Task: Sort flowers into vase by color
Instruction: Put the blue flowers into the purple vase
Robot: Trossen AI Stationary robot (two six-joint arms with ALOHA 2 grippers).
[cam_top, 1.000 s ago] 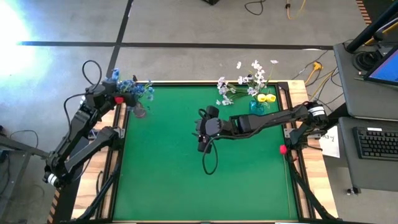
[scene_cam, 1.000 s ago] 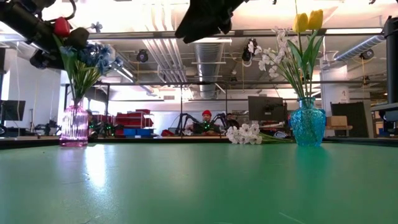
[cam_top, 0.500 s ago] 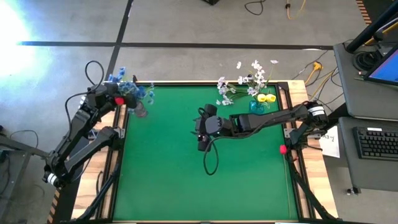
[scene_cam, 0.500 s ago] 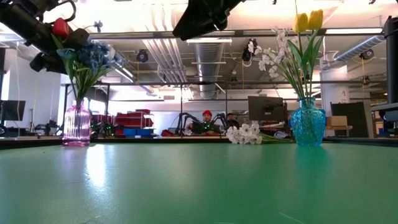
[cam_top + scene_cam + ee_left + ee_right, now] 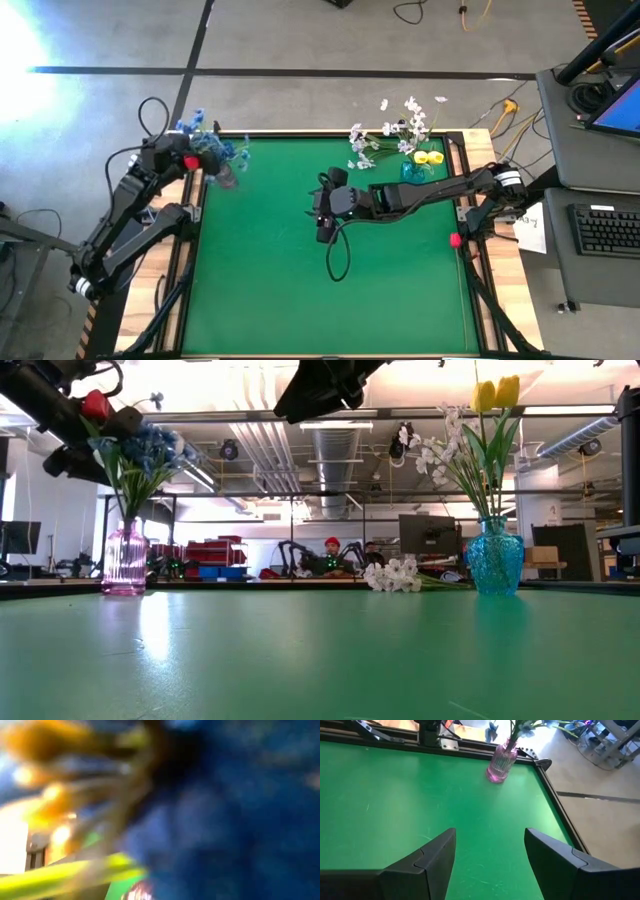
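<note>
The flowers are sorted by colour at the far edge of the green counter (image 5: 300, 280): the blue cluster (image 5: 150, 452) and a red tulip (image 5: 96, 405) stand in the pink vase (image 5: 124, 560) at the far left corner; yellow tulips (image 5: 496, 394) and white sprays (image 5: 440, 445) stand in the blue vase (image 5: 495, 560) at the far right. A white spray (image 5: 392, 574) lies loose beside it, judged unsorted. The left pincer (image 5: 192, 160) sits at the blue cluster; its grip cannot be told. The right pincer (image 5: 490, 855) hovers mid-counter, released, holding nothing

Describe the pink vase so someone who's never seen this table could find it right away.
Start at the green table and go to the far corner on the left arm's side, where the left gripper hovers. The pink vase stands there, ribbed and see-through, holding blue flowers. The other vase is blue, with yellow tulips.
</note>
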